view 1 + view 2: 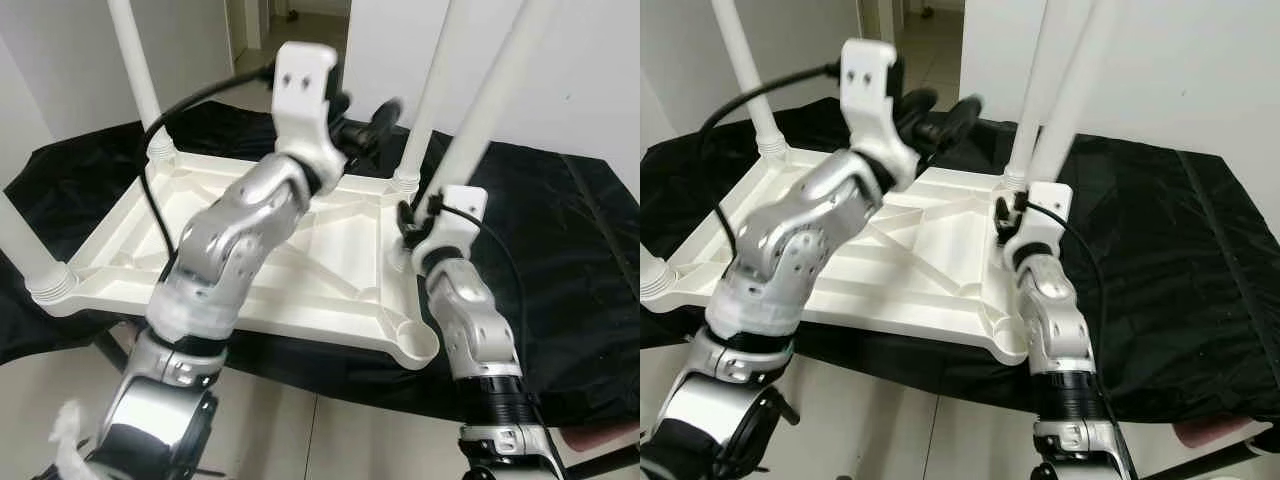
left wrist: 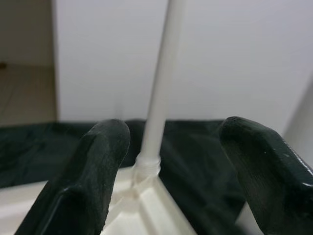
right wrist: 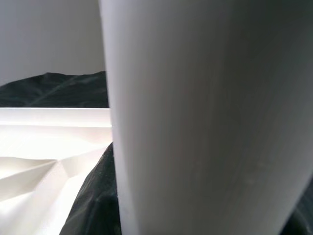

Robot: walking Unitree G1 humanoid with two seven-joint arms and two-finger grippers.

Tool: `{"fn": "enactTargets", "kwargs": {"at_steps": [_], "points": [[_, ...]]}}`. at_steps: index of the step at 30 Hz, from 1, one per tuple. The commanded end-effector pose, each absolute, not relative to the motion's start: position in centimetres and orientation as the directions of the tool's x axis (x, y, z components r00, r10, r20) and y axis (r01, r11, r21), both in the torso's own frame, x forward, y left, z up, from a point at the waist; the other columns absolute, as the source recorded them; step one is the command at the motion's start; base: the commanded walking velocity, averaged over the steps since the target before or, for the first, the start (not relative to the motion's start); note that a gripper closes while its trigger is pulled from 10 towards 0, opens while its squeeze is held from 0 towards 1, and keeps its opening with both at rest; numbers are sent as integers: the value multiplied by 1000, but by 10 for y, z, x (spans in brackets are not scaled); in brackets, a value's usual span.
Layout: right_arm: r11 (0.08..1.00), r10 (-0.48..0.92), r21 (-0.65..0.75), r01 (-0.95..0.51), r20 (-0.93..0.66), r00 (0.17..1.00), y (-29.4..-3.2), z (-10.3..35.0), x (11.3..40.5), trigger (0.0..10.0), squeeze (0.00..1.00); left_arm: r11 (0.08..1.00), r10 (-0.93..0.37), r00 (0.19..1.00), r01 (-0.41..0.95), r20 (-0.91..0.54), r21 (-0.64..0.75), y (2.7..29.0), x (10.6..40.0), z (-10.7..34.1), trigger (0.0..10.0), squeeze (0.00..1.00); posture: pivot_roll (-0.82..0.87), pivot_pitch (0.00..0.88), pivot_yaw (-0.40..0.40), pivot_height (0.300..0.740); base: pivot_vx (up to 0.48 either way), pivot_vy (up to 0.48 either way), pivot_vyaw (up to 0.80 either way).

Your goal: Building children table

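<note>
A white plastic tabletop [image 1: 300, 270] lies upside down on a black cloth. Three white legs stand in its corner sockets: far left [image 1: 135, 70], near left [image 1: 20, 240] and far right [image 1: 430, 90]. The near right socket [image 1: 415, 343] holds nothing. My right gripper [image 1: 420, 225] is just above that corner, shut on a fourth white leg [image 1: 500, 90] that slants up and to the right; this leg [image 3: 205, 117] looms close in the right wrist view. My left gripper [image 1: 372, 122] hovers open over the far side of the tabletop, and the far right leg [image 2: 161, 88] stands beyond its fingers [image 2: 98, 166].
The black cloth [image 1: 560, 250] covers the low surface under the tabletop and spreads wide to the right. Pale floor tiles [image 1: 330, 440] lie in front of it. White walls stand behind, with a doorway [image 1: 290, 20] at the back.
</note>
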State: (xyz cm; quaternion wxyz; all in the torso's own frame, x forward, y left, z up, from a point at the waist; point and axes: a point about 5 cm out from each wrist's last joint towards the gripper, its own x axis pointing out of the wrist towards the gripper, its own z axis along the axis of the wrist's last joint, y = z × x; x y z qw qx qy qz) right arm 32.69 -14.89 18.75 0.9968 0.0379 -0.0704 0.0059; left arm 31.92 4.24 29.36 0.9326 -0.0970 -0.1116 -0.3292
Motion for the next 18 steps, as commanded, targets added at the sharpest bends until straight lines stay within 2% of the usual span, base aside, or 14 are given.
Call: {"fn": "enactTargets", "kwargs": {"at_steps": [1, 3, 7, 11, 18], "points": [[997, 37, 65, -49, 178, 983, -149, 192, 322, 10000, 0, 644, -729, 616, 765, 299, -7, 34, 308, 293, 10000, 0, -26, 0, -47, 740, 0, 0, 0], [996, 50, 67, -64, 192, 980, -155, 187, 313, 10000, 0, 672, -711, 653, 740, 261, -20, 40, 310, 277, 10000, 0, -27, 0, -48, 740, 0, 0, 0], [997, 49, 52, -61, 215, 975, -160, 184, 306, 10000, 0, 682, -708, 670, 731, 223, -30, 43, 308, 262, 10000, 0, -29, 0, -49, 740, 0, 0, 0], [997, 70, 23, -78, 237, 969, -161, 177, 289, 10000, 0, 649, -754, 632, 759, 180, 53, 44, 292, 234, 10000, 0, -30, 0, -50, 740, 0, 0, 0], [993, 117, -20, -116, 246, 962, -159, 167, 272, 10000, 0, 585, -810, 573, 803, 124, 109, 46, 275, 211, 10000, 0, -31, 7, -49, 740, 0, 0, 0]]}}
